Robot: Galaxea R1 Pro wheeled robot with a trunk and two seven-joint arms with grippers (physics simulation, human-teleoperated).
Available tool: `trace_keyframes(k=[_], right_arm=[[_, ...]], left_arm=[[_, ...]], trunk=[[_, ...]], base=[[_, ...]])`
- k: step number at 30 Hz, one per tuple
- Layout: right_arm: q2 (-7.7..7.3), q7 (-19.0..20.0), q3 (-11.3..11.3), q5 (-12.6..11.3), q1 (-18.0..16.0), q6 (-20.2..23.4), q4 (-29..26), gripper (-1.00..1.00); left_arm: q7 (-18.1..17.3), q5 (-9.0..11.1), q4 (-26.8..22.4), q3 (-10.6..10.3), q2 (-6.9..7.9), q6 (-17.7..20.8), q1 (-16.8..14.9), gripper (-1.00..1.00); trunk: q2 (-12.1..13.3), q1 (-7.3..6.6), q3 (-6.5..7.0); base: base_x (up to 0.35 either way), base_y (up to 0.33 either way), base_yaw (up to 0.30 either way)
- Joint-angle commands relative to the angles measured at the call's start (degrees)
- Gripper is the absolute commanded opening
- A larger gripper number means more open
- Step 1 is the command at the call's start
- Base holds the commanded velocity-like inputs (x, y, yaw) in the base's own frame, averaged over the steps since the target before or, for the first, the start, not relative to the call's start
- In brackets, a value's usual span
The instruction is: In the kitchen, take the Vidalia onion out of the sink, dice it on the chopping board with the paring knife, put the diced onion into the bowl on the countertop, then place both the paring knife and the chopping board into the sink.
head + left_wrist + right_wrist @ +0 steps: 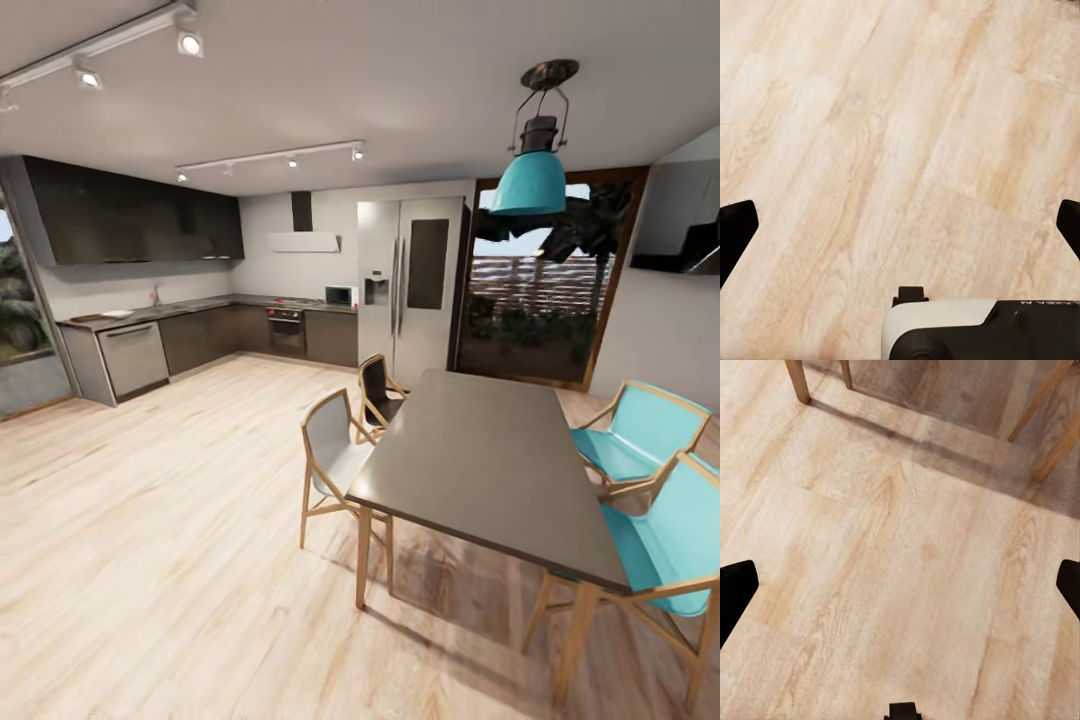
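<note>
The head view takes in a large room with a pale wooden floor (pixel 150 560). A grey dining table (pixel 490 470) stands close by, with a pale grey chair and a black chair on one side and two turquoise chairs (pixel 660 530) on the other, under a teal pendant lamp (pixel 530 180). At the far wall a long grey countertop (pixel 190 308) runs above dark cabinets toward a steel fridge (pixel 410 285); its long axis follows the wall, then turns a corner.

The sink (pixel 118 314) is a faint pale patch on that countertop with a small tap behind it, too distant to make out more. Onion, board, knife and bowl cannot be told apart at this range.

The left end effector (pixel 900 229) points down at bare floor, its dark fingertips (pixel 735 232) at opposite edges of the wrist picture, spread wide with nothing between them. Part of the robot's white and black body (pixel 975 330) lies just beneath it.

The right end effector (pixel 900 589) also faces the floor, fingers (pixel 735 596) wide apart and empty. Ahead of it stand wooden chair legs (pixel 797 379), cut off by the picture edge, beside a shadow.
</note>
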Motion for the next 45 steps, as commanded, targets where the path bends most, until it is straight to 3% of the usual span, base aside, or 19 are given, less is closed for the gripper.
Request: trace_keyframes(k=[1, 45], right_arm=[[0.02, -0.17, 0.00, -0.02, -0.01, -0.18, 0.04, 1.00], [0.02, -0.17, 0.00, 0.01, -0.01, -0.10, 0.19, 1.00]], left_arm=[[0.02, 0.01, -0.01, 0.06, -0.01, -0.13, 0.01, 1.00], [0.02, 0.01, -0.09, 0.09, -0.01, -0.13, 0.00, 1.00]], trunk=[[-0.03, 0.02, 0.01], [-0.03, 0.02, 0.47]], base=[[0.000, 0.000, 0.274], [0.000, 0.000, 0.278]])
